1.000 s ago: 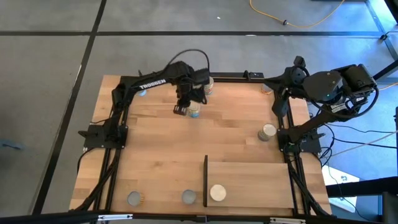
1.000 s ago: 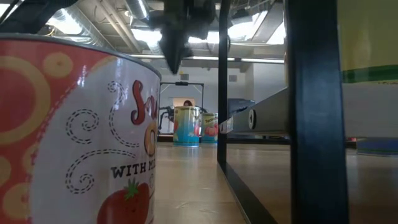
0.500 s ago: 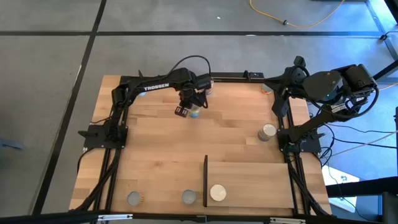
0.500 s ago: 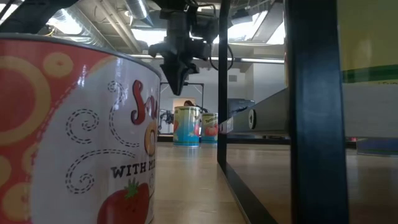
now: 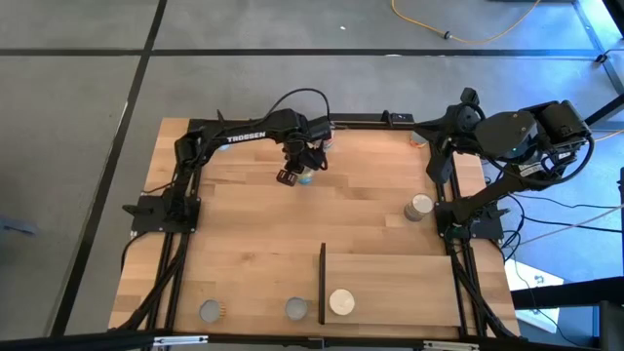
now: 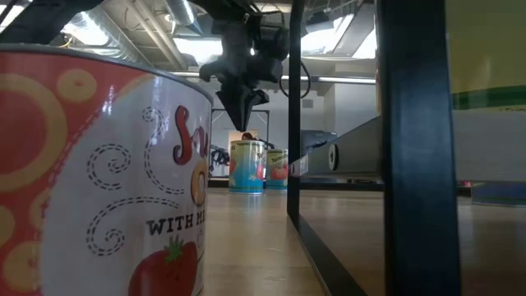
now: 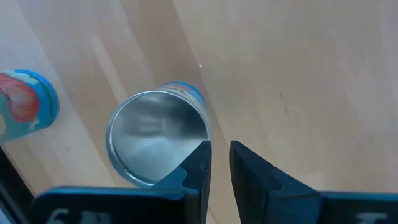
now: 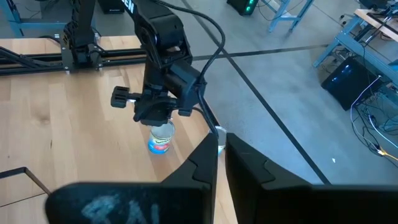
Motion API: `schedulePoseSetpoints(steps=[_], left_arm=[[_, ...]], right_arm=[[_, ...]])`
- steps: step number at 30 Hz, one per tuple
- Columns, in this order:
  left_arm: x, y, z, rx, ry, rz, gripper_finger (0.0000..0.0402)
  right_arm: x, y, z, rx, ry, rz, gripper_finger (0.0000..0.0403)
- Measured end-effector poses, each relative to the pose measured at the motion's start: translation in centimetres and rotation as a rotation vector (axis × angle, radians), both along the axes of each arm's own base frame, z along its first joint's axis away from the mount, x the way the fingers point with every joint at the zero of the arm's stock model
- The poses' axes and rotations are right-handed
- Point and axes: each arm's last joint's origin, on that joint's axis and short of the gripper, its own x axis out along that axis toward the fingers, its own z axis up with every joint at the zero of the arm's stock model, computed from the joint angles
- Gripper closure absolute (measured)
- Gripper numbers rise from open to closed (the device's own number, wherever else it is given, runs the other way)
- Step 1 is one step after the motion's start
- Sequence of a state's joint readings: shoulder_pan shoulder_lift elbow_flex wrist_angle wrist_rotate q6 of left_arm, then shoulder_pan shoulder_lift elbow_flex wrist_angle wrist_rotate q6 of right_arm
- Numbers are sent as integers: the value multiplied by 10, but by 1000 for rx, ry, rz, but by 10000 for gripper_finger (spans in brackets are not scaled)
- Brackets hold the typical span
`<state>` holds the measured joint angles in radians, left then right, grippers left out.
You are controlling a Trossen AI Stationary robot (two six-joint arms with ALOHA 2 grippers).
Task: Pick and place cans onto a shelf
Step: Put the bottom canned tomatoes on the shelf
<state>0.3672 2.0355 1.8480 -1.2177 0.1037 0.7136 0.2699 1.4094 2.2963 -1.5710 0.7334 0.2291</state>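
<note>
One can (image 5: 341, 302) is already seen on the shelf (image 5: 409, 288), well away from the left end effector (image 5: 293, 175). Seven others are left on the desk (image 5: 244, 244): two along the near edge, one by the right arm's base, and four at the far side. The left end effector is held just above a blue can (image 7: 155, 137) with a metal top, its fingers nearly pressed together and nothing pinched (the can sits to one side of the tips). A second can (image 7: 25, 106) stands close beside it, near the black frame rail. Open desk lies between end effector and shelf. The right end effector (image 8: 221, 146) is parked high over the desk's far right corner, fingers close together, empty.
</note>
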Motion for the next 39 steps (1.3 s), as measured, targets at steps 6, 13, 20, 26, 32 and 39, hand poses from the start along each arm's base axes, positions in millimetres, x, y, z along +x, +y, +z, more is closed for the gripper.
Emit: schedulePoseSetpoints(steps=[6,13,20,26,32,39], left_arm=[[2,2,-15,40,-12,1,350],[3,2,-16,43,-17,2,350],[6,3,-18,35,-47,4,350],[3,3,-27,41,-25,12,350],[4,4,-27,70,-23,42,351],[4,6,-28,123,-4,58,395]], right_arm=[[0,0,0,-2,1,1,368],[0,0,0,-3,2,2,368],[0,0,0,-2,1,2,368],[0,0,0,-2,1,1,368],[0,0,0,-2,1,2,368],[0,0,0,-1,1,1,368]])
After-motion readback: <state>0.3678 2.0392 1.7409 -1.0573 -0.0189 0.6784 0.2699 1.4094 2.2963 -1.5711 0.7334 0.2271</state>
